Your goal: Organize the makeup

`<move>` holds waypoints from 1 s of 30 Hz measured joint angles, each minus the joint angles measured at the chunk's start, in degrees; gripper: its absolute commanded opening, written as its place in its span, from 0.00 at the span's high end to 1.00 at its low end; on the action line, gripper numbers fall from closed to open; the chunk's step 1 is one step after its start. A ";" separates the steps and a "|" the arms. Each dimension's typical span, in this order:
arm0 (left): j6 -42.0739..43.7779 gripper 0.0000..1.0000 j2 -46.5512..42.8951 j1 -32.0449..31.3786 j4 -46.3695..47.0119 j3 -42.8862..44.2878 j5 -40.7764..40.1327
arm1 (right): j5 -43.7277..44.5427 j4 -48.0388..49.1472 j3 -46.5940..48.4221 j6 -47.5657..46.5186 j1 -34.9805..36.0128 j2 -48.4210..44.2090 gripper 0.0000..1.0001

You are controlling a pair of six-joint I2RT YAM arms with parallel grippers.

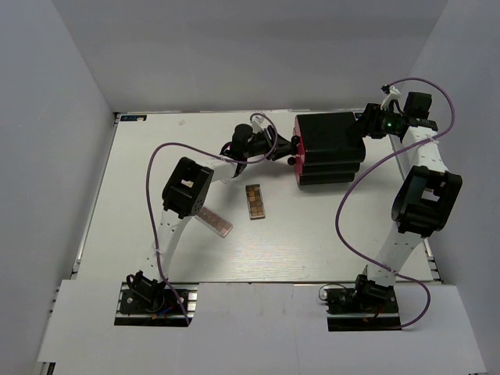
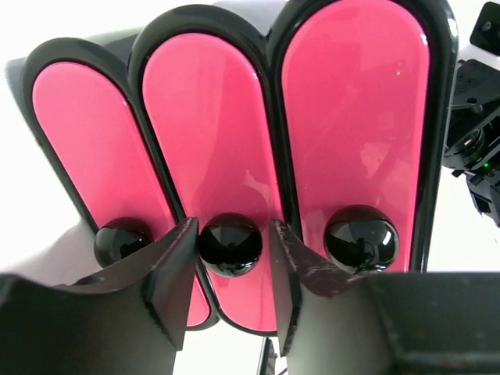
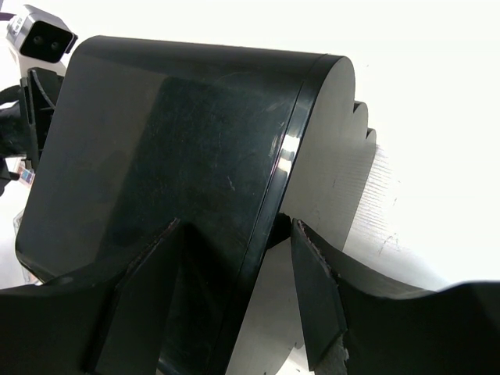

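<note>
Two makeup palettes lie flat on the table: a brown eyeshadow palette (image 1: 255, 201) and a pink one (image 1: 214, 222) to its left. Neither gripper is near them. My left gripper (image 1: 291, 153) (image 2: 233, 230) is at the pink drawer fronts of the black box (image 1: 328, 148). Its fingers straddle the middle black knob (image 2: 229, 244); the left finger touches it and a thin gap shows on the right. My right gripper (image 1: 366, 125) (image 3: 234, 226) clamps the box's back edge (image 3: 269, 203), one finger on each side.
The box has three pink drawers (image 2: 355, 117), each with a round black knob. Grey walls surround the white table (image 1: 156, 156). A purple cable (image 1: 344, 219) hangs beside the right arm. The left arm's elbow (image 1: 186, 187) stands above the pink palette.
</note>
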 measured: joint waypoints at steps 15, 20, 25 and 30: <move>-0.76 0.65 -1.51 0.22 4.74 -5.35 -0.28 | -0.04 0.31 0.00 0.90 0.13 0.20 0.40; -0.44 0.65 -5.35 1.95 5.68 -11.67 0.07 | 0.17 0.39 0.00 1.16 0.52 0.20 0.40; 1.01 0.66 -8.87 4.94 5.33 -16.90 1.84 | 0.39 0.39 0.00 1.46 0.55 0.20 0.40; 3.17 0.65 -11.39 7.58 3.43 -19.61 3.37 | 0.42 0.46 0.00 1.62 0.55 0.31 0.40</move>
